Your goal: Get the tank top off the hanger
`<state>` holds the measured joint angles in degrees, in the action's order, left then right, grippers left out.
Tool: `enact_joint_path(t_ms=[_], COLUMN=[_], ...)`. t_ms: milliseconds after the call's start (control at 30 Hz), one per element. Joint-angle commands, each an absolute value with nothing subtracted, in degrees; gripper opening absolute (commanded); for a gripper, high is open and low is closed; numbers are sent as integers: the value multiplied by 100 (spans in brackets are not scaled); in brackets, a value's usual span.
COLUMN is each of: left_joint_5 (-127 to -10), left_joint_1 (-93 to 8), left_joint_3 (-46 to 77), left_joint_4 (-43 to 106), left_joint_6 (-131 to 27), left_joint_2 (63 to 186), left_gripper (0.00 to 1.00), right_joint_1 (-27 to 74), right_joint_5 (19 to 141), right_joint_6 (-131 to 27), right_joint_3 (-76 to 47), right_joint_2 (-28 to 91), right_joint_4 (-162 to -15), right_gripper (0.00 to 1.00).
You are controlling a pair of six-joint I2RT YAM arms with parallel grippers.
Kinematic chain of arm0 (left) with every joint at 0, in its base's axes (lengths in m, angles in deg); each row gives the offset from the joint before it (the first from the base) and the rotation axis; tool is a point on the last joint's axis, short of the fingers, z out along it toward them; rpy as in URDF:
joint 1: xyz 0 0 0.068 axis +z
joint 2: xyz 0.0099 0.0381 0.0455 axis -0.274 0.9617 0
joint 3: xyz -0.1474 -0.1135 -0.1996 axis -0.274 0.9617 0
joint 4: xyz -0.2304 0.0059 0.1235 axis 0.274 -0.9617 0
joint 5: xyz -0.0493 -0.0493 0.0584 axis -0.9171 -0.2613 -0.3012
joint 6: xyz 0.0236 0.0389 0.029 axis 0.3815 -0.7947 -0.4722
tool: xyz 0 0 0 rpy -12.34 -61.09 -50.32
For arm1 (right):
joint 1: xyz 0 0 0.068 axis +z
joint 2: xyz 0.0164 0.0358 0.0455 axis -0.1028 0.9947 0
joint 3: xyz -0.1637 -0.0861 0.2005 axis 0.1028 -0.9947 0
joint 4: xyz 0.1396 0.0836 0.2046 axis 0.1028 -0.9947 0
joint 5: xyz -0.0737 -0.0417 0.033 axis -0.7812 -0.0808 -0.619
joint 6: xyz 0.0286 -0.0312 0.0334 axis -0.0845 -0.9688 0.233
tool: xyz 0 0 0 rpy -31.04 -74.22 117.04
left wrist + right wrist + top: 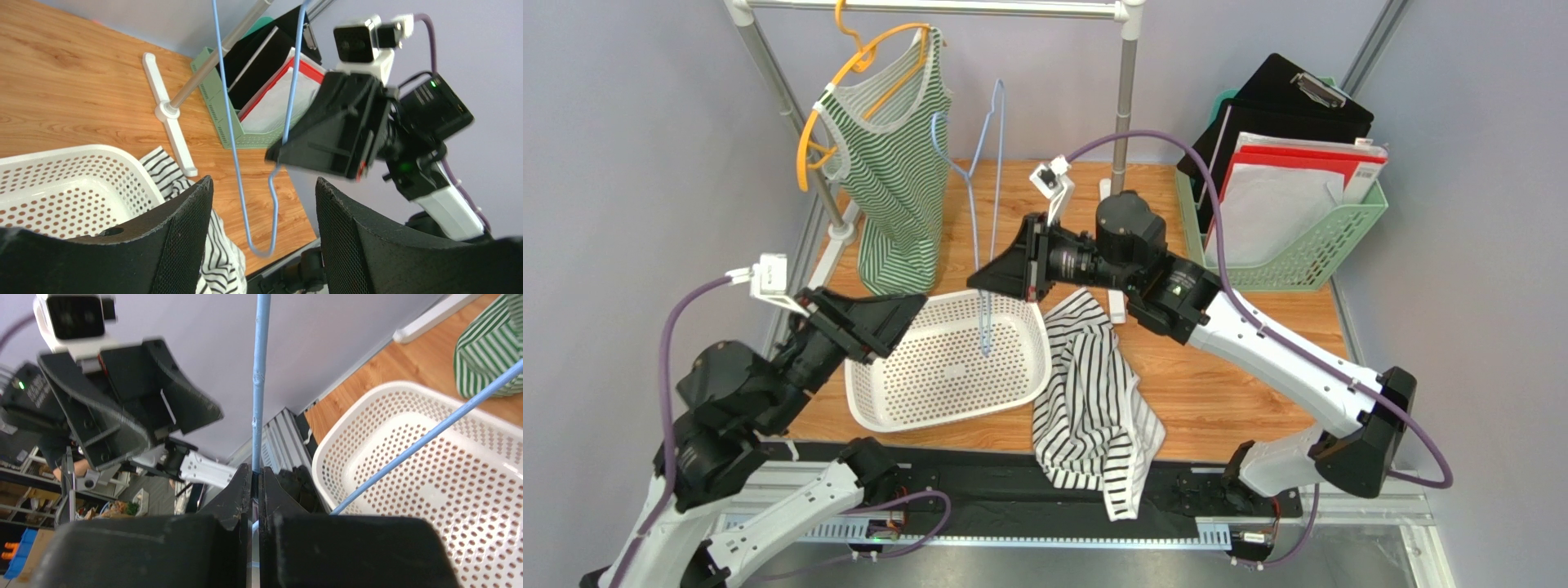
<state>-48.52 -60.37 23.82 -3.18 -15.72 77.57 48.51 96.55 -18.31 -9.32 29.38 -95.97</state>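
1. Tank top [1090, 392], black-and-white striped, is off any hanger. It lies crumpled on the desk [1210, 380] just right of the white basket [940, 361].
2. Its upper end touches the basket's right rim. Its lower end drapes over the dark strip at the desk's near edge.
3. The blue hanger [261, 386] is bare wire with nothing on it. It stands roughly upright, with one shoulder end hanging down toward the basket.
4. The right end effector [258, 478] is clamped narrow on one wire of the blue hanger, its fingers pressed together around it. It holds the hanger above the basket's far rim.
5. The left end effector [264, 190] stands wide, with nothing between its fingers. It hovers over the basket's left side. From its wrist camera the hanger's lower shoulder end shows beyond the gap, apart from both fingers.
6. A second garment, a green striped tank top [891, 172], hangs on an orange hanger [808, 145] from the rack rail [952, 7] at the far left. One shoulder of it is slipped off the hanger's arm.
7. A green file tray [1320, 251] with a clipboard and papers stands at the desk's far right, well apart from both end effectors.
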Motion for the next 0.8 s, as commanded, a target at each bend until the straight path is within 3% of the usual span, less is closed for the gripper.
enact_joint_path(t_ms=[0,267,767], left_joint_5=[-4810,-5864,-7095], left_joint_1=[-6020,-6020,-6029], left_joint_3=[2367,2962,4475], left_joint_4=[-1128,-2069,-1657], left_joint_6=[-1767,-1733,-1223], left_joint_2=[7162,6748,5887], left_gripper=[68,72,71], right_joint_1=[4456,3743,3479], right_joint_5=[9892,10175,9146], right_joint_6=[-1491,-717,487], right_joint_3=[-86,1373,2701], right_joint_2=[3327,4557,5798], right_joint_4=[-9297,-9104,-8858], right_gripper=[0,0,0])
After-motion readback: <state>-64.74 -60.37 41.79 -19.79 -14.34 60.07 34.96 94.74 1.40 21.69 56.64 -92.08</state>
